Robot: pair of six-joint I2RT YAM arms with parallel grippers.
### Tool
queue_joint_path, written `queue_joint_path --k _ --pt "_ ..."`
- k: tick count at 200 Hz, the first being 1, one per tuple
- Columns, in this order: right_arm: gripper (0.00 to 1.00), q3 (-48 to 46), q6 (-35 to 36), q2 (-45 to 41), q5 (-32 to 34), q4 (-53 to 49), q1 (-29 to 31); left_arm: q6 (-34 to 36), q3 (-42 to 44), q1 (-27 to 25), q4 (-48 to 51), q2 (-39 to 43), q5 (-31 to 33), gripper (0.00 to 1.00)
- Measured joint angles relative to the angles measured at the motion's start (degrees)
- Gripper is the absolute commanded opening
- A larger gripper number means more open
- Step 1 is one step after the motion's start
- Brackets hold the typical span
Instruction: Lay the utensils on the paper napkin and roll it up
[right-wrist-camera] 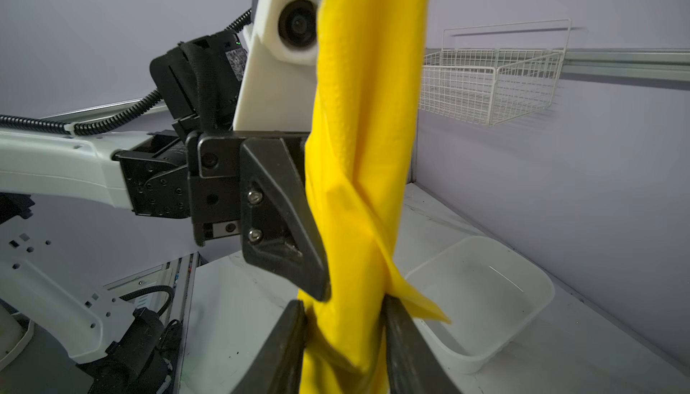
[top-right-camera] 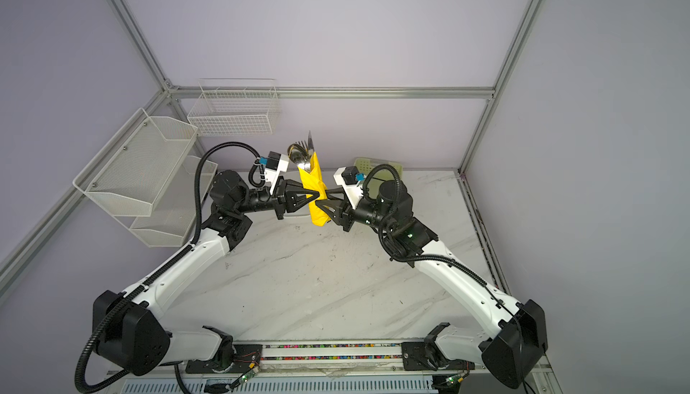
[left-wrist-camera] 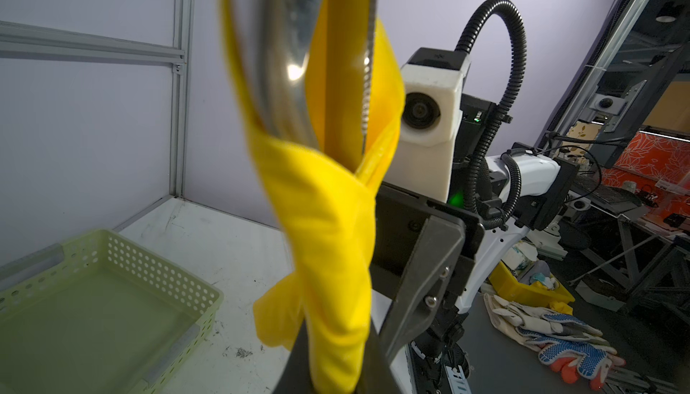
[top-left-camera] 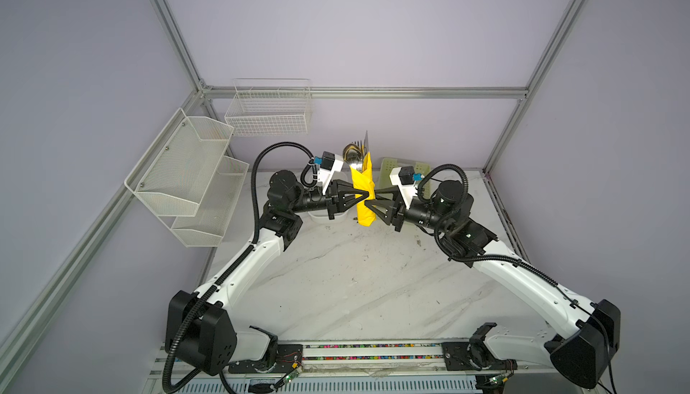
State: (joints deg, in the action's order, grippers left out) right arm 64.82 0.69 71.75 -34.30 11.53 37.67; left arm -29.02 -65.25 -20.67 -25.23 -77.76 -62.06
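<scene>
1. Beside the green basket (left-wrist-camera: 164,261) and lifted clear of the table (top-left-camera: 354,280), the napkin (top-left-camera: 361,183) stands upright as a roll around the cutlery (top-left-camera: 353,153). A spoon bowl, fork tines and a blade tip poke out of its top end. The handles are hidden inside.
2. Your left gripper (top-left-camera: 365,197) is pinched tight on the middle of the roll, reaching in from the side away from the basket.
3. Your right gripper (right-wrist-camera: 343,306) reaches in from the basket side. It is still part open round the roll, with a finger against each flank.
4. Expect the paper to be thin and soft, and quick to tear or unwind. A loose corner flap (right-wrist-camera: 422,302) sticks out low on the roll.
5. The metal inside is likely the heavy part, and it is smooth. With the heads up top the bundle is probably top-heavy. The pieces could slide down through the sleeve if your squeeze goes slack.
6. Take hold at the waist, where the layers cross. Press the metal through the paper, not the empty paper ends, which would simply crush.
</scene>
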Motion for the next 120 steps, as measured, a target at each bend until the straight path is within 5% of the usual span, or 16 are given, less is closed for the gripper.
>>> queue_joint_path --k 120 --pt "0.35 2.45 -0.11 2.32 -4.59 -0.79 -0.02 -0.46 -0.04 -0.04 -0.94 -0.02 -1.62 0.00"
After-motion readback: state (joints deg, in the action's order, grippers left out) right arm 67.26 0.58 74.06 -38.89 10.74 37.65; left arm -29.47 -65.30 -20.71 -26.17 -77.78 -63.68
